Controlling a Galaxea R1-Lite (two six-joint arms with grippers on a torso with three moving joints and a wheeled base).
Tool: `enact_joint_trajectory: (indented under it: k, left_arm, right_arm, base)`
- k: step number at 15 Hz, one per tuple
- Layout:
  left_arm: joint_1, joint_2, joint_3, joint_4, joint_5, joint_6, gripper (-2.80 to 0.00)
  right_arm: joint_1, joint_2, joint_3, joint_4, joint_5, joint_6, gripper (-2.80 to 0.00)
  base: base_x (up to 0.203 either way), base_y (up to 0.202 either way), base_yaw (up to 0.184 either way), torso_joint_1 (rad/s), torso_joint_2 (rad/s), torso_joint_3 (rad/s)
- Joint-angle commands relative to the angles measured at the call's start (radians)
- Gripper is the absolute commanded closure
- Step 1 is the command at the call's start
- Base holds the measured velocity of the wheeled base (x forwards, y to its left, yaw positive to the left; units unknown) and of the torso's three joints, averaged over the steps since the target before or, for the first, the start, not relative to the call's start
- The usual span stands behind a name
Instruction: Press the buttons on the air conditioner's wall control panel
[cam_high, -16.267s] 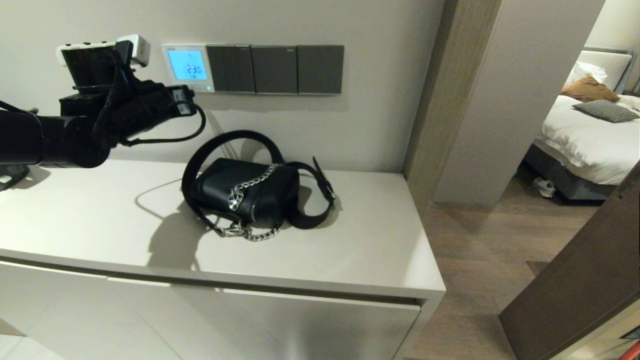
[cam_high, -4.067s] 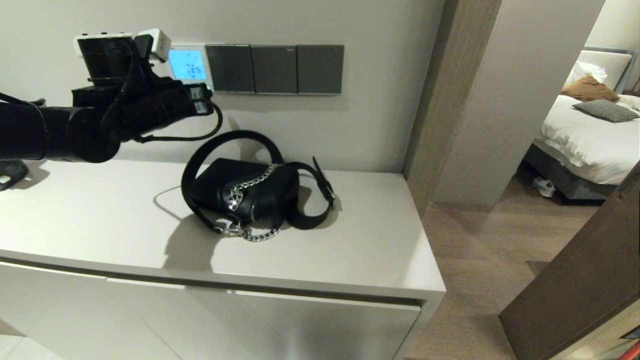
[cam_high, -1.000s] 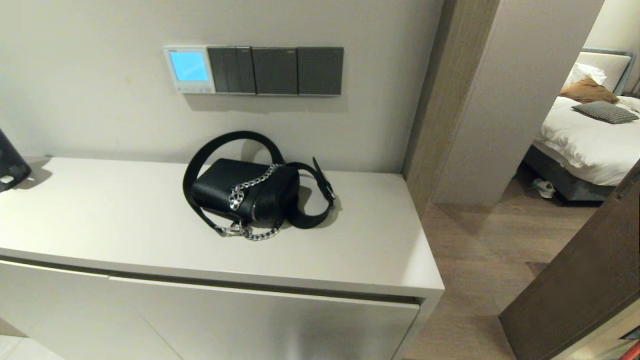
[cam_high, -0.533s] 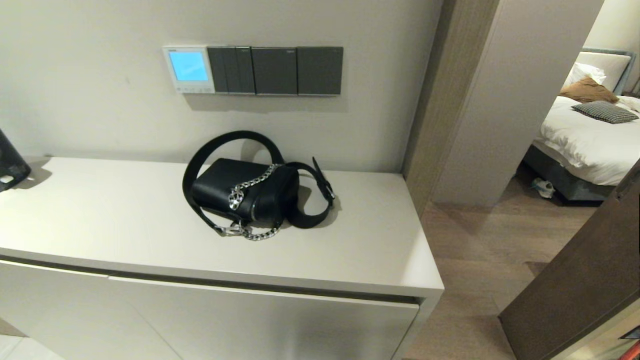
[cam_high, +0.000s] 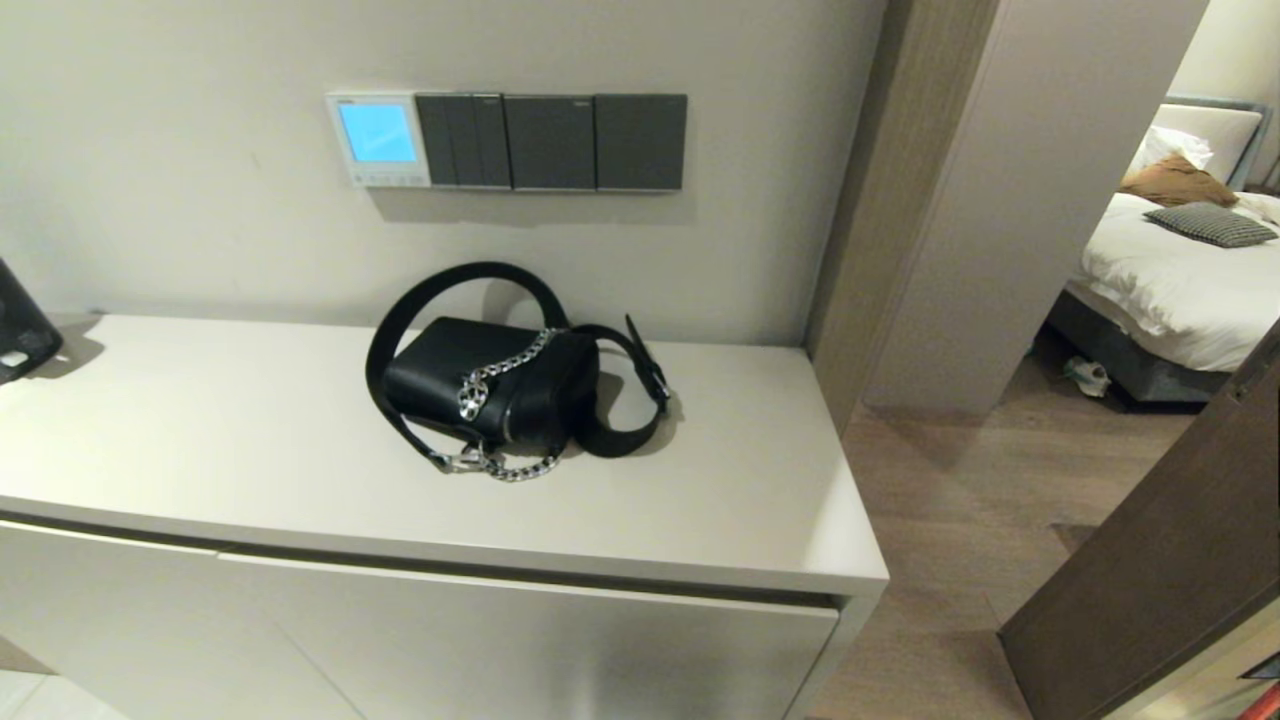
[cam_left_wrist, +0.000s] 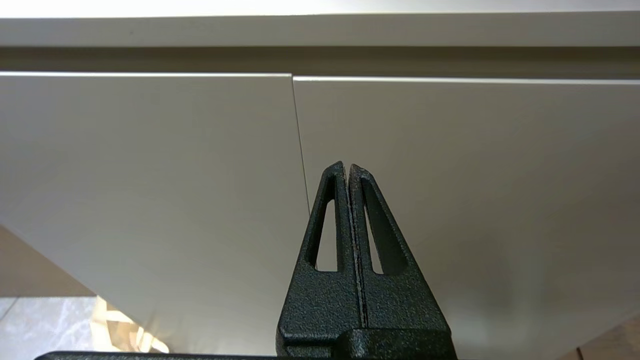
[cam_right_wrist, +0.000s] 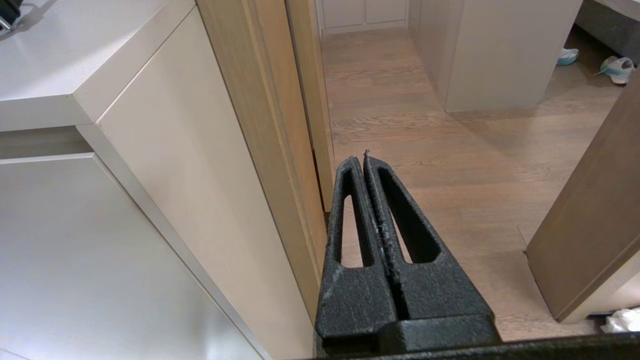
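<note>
The left gripper (cam_left_wrist: 347, 167) has its fingers pressed together on nothing, pointing at the cabinet front (cam_left_wrist: 450, 175) below the counter edge. In the right wrist view, the right gripper (cam_right_wrist: 364, 159) is likewise closed and empty, aimed at the wooden floor (cam_right_wrist: 425, 115) beside the cabinet. From the head view, neither arm shows; the wall control panel (cam_high: 378, 138) glows light blue, its buttons (cam_high: 385, 180) untouched by anything, above a black handbag (cam_high: 490, 385). Judging by both arms being low, pressing looks finished.
</note>
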Motion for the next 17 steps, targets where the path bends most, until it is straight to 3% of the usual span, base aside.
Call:
enact_joint_trajectory:
  k: [1, 4, 7, 17]
  left_arm:
    - [0.000, -0.016, 0.002, 0.005, 0.000, 0.002, 0.00]
    - [0.000, -0.016, 0.004, 0.003, 0.000, 0.003, 0.00]
    - [-0.003, -0.016, 0.008, -0.019, -0.001, -0.046, 0.00]
    - [-0.002, -0.016, 0.016, -0.045, 0.005, -0.052, 0.00]
  right_arm:
    - [-0.001, 0.002, 0.002, 0.000, 0.000, 0.000, 0.00]
    - [0.001, 0.002, 0.002, 0.000, 0.000, 0.000, 0.00]
    - [-0.001, 0.002, 0.002, 0.000, 0.000, 0.000, 0.00]
    - [0.001, 0.002, 0.002, -0.001, 0.000, 0.000, 0.00]
  base:
    - [0.000, 0.000, 0.000, 0.000, 0.00, 0.000]
    - [0.000, 0.000, 0.000, 0.000, 0.00, 0.000]
    - [0.000, 0.000, 0.000, 0.000, 0.00, 0.000]
    - [0.000, 0.000, 0.000, 0.000, 0.00, 0.000]
